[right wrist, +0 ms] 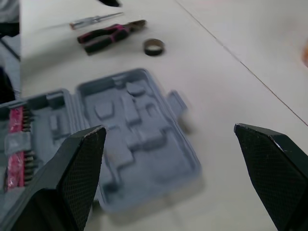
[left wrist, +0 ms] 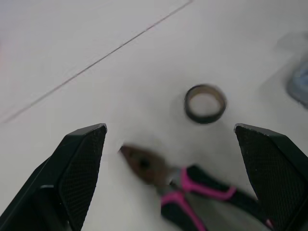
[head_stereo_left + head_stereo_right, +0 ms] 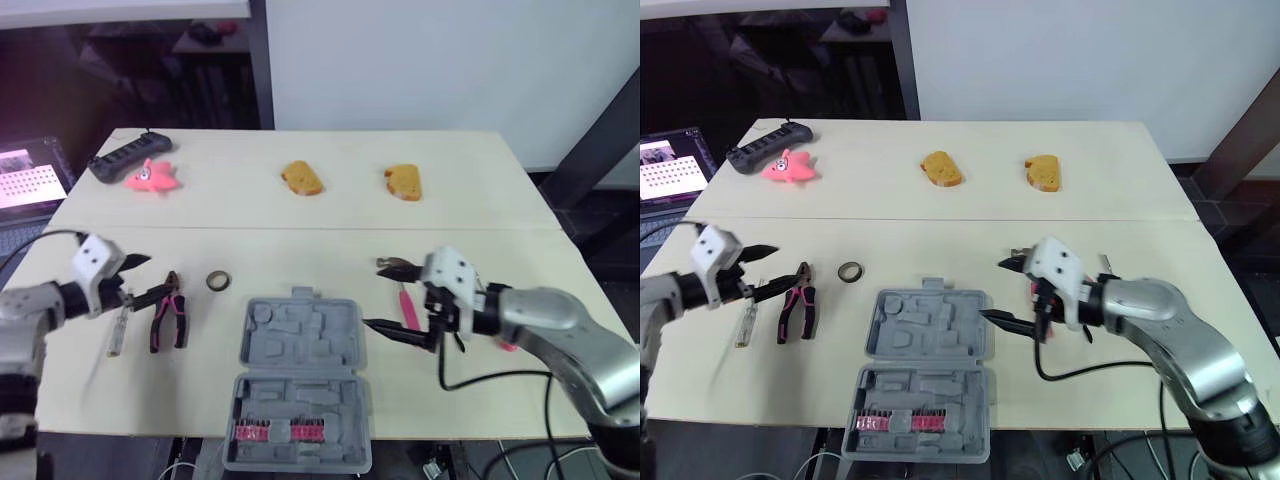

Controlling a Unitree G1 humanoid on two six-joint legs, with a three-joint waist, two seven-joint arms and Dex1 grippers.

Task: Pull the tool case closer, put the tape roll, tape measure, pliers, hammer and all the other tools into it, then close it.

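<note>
Pliers (image 3: 167,312) laid lengthwise near-far, nose pointed away; L gripper (image 3: 142,279) & R gripper (image 3: 392,297) spread wide, nothing held.

Open grey plastic tool case (image 3: 300,390) sat centre, at the near edge of the pale wooden table (image 3: 330,250). Pink-handled pliers (image 3: 168,318) lay to its left, with a slim clear screwdriver (image 3: 119,330) further left. Small dark tape roll (image 3: 220,281) lay behind, between pliers and case. Pink-handled hammer (image 3: 406,300) lay right of the case.

Grey tool case (image 3: 300,340), pink-and-black pliers (image 3: 167,318), dark tape roll (image 3: 219,281), cream table (image 3: 350,205)
</note>
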